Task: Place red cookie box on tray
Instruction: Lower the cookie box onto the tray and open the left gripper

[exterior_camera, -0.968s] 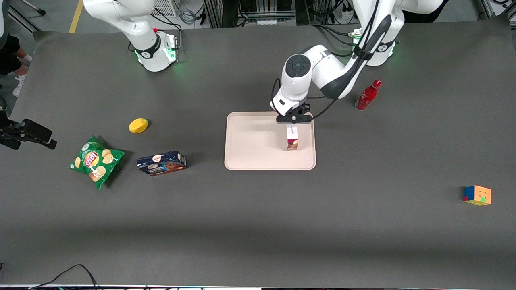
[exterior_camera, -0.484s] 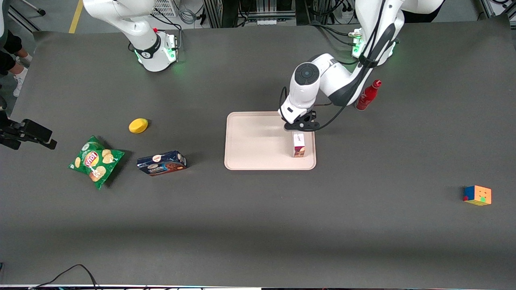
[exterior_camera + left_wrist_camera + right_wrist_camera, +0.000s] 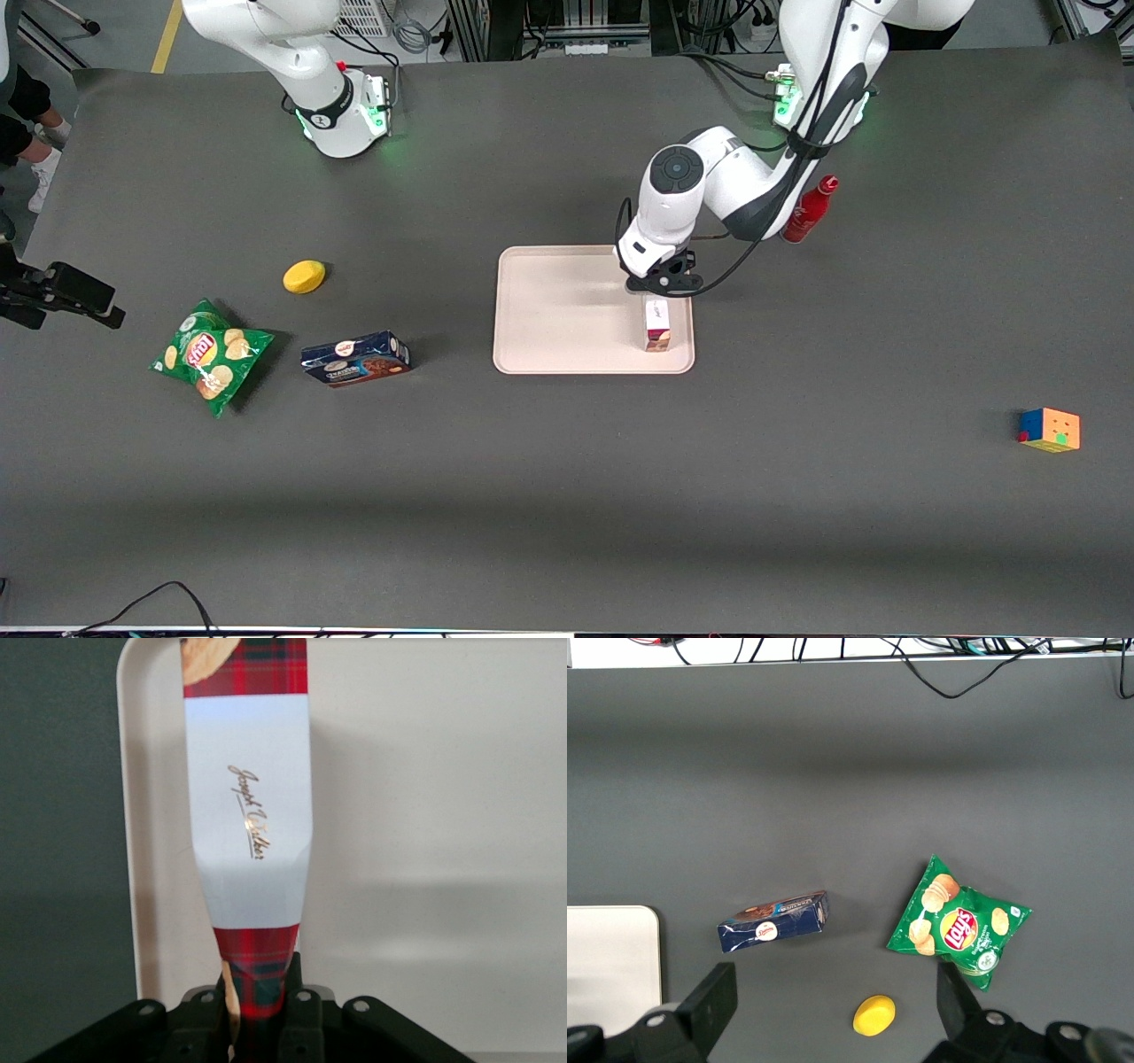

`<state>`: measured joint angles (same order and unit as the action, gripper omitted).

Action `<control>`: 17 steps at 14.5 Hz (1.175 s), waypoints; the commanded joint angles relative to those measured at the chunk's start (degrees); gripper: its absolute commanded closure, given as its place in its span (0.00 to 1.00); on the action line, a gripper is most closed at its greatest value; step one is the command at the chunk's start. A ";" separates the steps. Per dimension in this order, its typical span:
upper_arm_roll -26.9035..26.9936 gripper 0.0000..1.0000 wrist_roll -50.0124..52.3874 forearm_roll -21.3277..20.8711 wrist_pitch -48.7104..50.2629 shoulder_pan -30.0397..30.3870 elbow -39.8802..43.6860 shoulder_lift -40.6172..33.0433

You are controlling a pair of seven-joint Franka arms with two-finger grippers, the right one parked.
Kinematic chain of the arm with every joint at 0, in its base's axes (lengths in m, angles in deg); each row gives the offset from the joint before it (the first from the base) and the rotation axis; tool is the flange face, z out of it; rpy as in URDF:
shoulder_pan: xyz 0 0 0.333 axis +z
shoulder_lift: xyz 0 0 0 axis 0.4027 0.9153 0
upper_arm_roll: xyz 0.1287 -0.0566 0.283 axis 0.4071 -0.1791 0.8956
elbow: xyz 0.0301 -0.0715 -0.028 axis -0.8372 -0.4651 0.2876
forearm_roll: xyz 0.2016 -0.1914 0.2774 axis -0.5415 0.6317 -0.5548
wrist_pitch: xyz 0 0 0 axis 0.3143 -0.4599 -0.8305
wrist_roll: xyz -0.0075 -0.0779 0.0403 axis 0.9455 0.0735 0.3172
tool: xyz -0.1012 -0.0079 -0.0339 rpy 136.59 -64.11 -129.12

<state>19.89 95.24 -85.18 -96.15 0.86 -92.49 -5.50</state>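
We see our claw (image 3: 259, 1019) clamped on one end of the red cookie box (image 3: 252, 815), its white band and script lettering facing us, over the pale tray (image 3: 425, 815), close to the tray's rim and the dark desk (image 3: 58, 859).

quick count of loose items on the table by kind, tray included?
Cookie boxes: 2, the red cookie box held upright by the pincer over the tray, and the blue cookie box
Trays: 1, the tray
Chip bags: 1
Red bottles: 1
Puzzle cubes: 1
Yellow round objects: 1
Total: 7
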 commanded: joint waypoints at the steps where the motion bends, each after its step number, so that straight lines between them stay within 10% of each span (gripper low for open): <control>1: 0.44 0.28 2.29 -1.52 -1.85 -0.23 0.39 0.88; 4: 0.79 0.26 2.29 -1.52 -1.24 -0.23 1.27 0.88; 6: 0.79 0.00 2.37 -1.52 -1.06 -0.23 2.14 1.23; 13: 0.79 0.00 2.55 -1.43 2.26 -0.14 4.68 0.45; 17: 0.18 0.00 0.97 -0.82 27.35 -0.23 20.13 -1.84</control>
<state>20.56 96.21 -85.43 -84.51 0.89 -82.93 -5.57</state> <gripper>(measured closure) 0.000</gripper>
